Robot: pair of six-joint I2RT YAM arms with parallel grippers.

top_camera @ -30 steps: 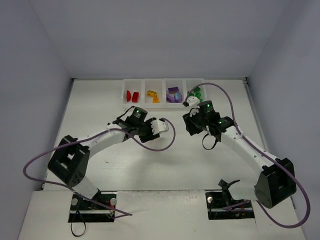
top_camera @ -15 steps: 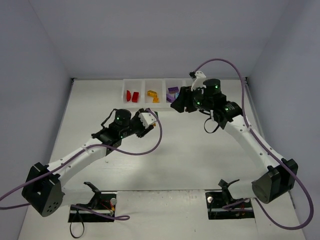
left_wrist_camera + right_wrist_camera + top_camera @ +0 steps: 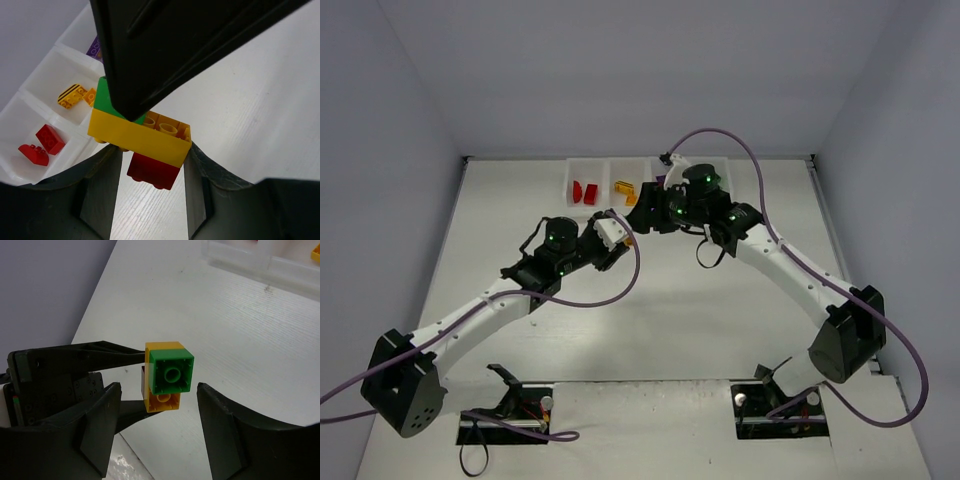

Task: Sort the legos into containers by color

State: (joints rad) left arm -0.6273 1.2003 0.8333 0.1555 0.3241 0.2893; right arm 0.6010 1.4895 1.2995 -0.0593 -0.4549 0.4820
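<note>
The white counter (image 3: 700,320) carries, along its far edge, the row of white translucent square bins (image 3: 35,90) (red bricks (image 3: 42,145) in one, yellow-orange bricks (image 3: 75,95) in the next). Both arms meet just in front of that row. The left tool (image 3: 612,230) is clamped on the red-and-yellow end of a clump (image 3: 137,137) of plastic bricks, which looks held clear of the counter. The clump's stack runs from the left tool toward the right tool (image 3: 159,390), with the small green brick (image 3: 172,372) outermost, its hollow underside facing the right wrist. The right tool's jaws stand apart, one on either side of that green brick and touching neither face. I judge the right arm the nearer one for pulling the green brick off.
</note>
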